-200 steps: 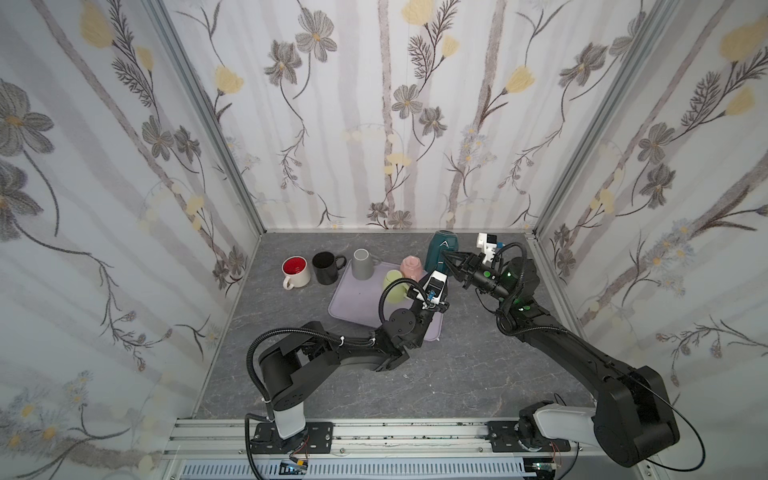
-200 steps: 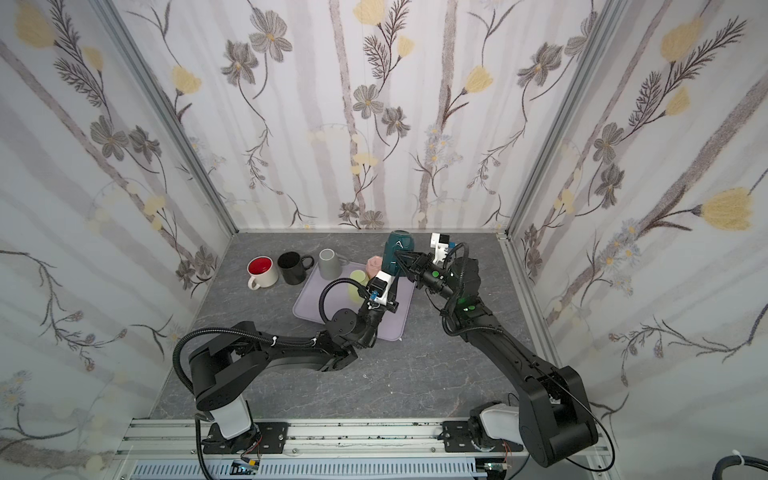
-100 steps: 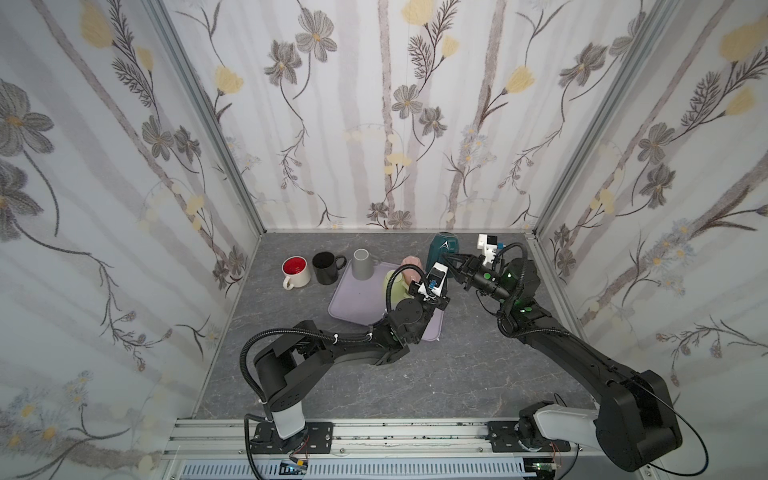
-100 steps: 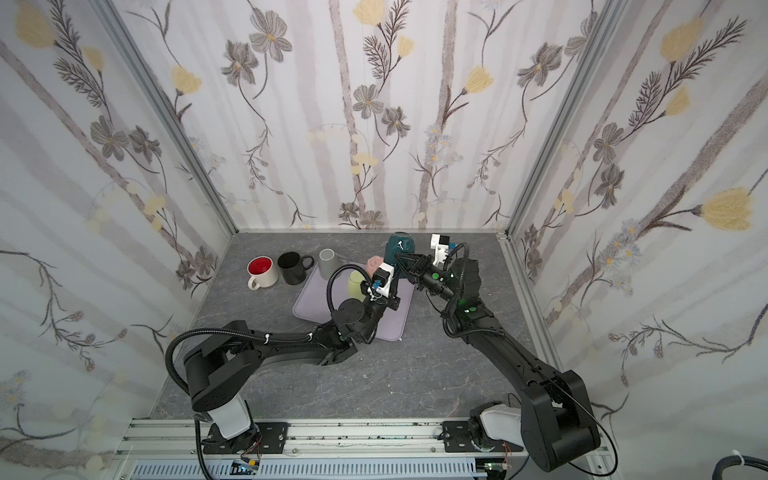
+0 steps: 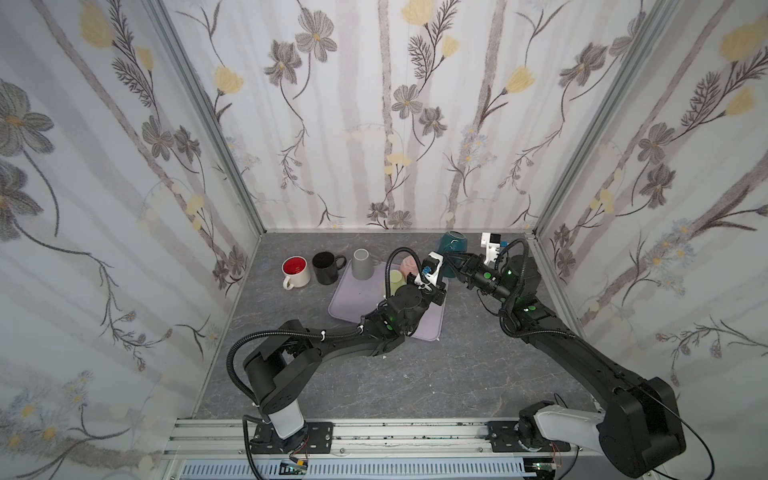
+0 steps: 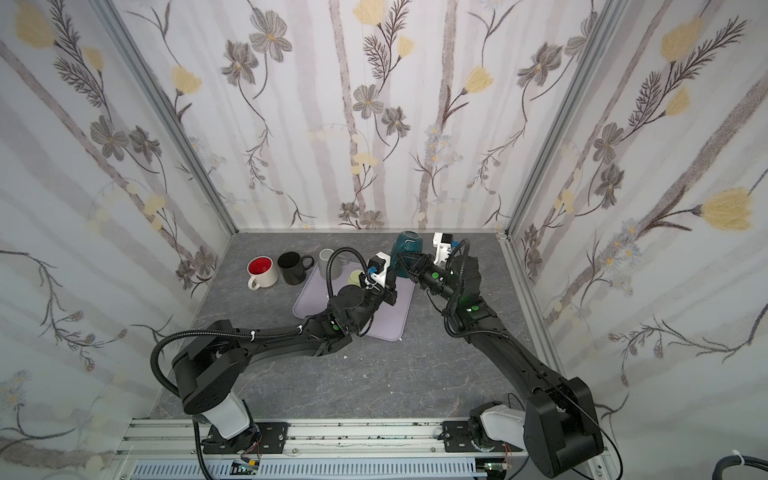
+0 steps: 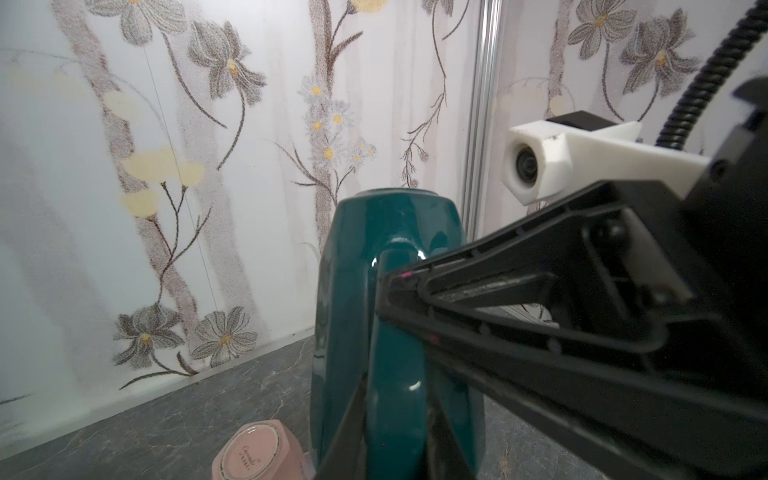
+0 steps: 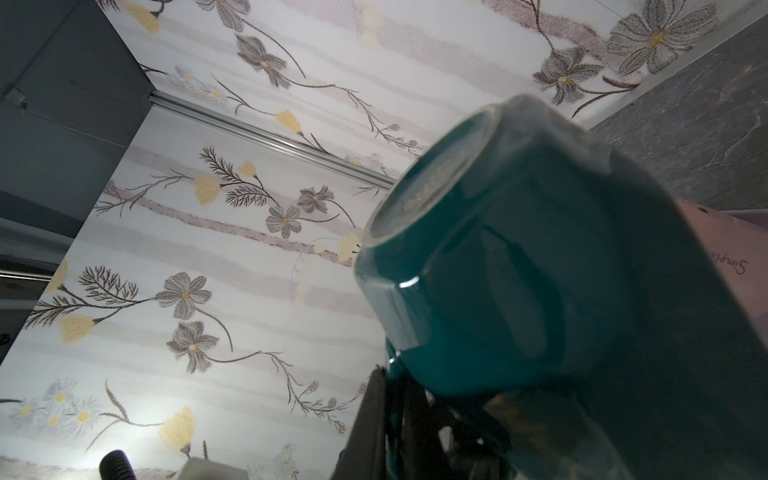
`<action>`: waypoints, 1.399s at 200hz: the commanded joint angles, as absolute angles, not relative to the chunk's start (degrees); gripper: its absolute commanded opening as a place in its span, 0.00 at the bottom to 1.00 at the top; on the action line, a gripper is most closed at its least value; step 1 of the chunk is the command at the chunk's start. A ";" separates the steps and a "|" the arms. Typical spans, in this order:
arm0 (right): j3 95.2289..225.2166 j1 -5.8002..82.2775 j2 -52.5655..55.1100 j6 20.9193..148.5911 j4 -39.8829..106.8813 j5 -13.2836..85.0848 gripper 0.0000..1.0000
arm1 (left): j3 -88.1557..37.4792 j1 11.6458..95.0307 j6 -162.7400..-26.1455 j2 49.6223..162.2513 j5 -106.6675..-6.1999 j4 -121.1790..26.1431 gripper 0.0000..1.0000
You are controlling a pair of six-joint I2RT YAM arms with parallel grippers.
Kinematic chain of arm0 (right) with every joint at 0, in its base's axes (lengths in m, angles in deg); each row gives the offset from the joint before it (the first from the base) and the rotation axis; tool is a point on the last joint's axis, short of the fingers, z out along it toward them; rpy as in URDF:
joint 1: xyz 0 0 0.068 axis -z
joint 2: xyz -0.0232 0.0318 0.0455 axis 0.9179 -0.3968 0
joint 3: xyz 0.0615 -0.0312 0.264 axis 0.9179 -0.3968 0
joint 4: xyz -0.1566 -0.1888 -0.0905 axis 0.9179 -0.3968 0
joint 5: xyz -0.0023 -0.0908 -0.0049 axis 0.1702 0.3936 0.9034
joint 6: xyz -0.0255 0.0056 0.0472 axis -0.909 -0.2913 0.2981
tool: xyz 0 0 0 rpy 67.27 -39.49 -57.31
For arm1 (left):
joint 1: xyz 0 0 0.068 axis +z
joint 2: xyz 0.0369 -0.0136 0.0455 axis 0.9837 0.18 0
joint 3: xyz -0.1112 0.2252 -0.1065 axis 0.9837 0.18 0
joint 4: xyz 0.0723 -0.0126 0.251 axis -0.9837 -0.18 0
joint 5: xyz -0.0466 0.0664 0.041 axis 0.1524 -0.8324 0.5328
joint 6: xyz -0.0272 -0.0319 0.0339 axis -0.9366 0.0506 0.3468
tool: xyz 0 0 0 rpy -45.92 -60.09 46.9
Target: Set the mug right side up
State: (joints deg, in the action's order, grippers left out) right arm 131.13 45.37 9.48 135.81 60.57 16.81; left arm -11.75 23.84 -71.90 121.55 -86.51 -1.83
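Teal mug (image 5: 454, 242) hangs inverted, handle (image 7: 395, 332) pinched in my right claw (image 7: 386, 276); left claw (image 7: 395, 453) flanks it, grip I cannot tell. Next: roll upright.

Not much to read here. The pink mug (image 7: 266, 446) has a small cursive logo on its base, too tiny to make out. In the right wrist view its side reads "Simpl", the rest cut off.

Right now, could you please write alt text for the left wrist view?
An upside-down teal mug fills the centre, its handle clamped by the right gripper. A pink cup shows its stamped base nearby; grey tabletop and floral wallpaper lie behind.
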 commanded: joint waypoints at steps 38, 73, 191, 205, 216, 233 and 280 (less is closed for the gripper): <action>133.66 44.50 8.57 128.85 58.91 15.28 0.01 | -14.03 24.86 -73.86 121.28 -82.67 -5.72 0.15; 134.58 44.15 8.39 126.57 56.46 16.07 0.00 | -15.96 25.15 -74.00 120.98 -77.88 -9.92 0.15; 136.80 43.79 6.89 120.13 50.55 16.91 0.00 | -15.67 25.96 -75.83 118.53 -69.47 -11.18 0.00; 136.94 43.77 6.81 119.13 49.89 17.54 0.00 | -16.19 26.49 -78.21 118.04 -68.57 -12.76 0.00; 136.87 43.79 6.81 118.46 49.48 17.89 0.00 | -17.04 27.16 -79.97 117.75 -66.91 -15.03 0.00; 136.84 43.84 6.63 117.74 49.31 17.92 0.01 | -18.92 28.38 -82.95 117.72 -64.57 -19.16 0.00; 136.59 43.79 5.46 116.36 49.17 17.77 0.04 | -19.74 35.19 -96.82 118.56 -56.01 -20.90 0.00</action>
State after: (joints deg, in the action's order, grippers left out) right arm 136.60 44.01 6.20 120.64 50.50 19.80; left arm -18.68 32.65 -87.40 118.62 -61.86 -25.21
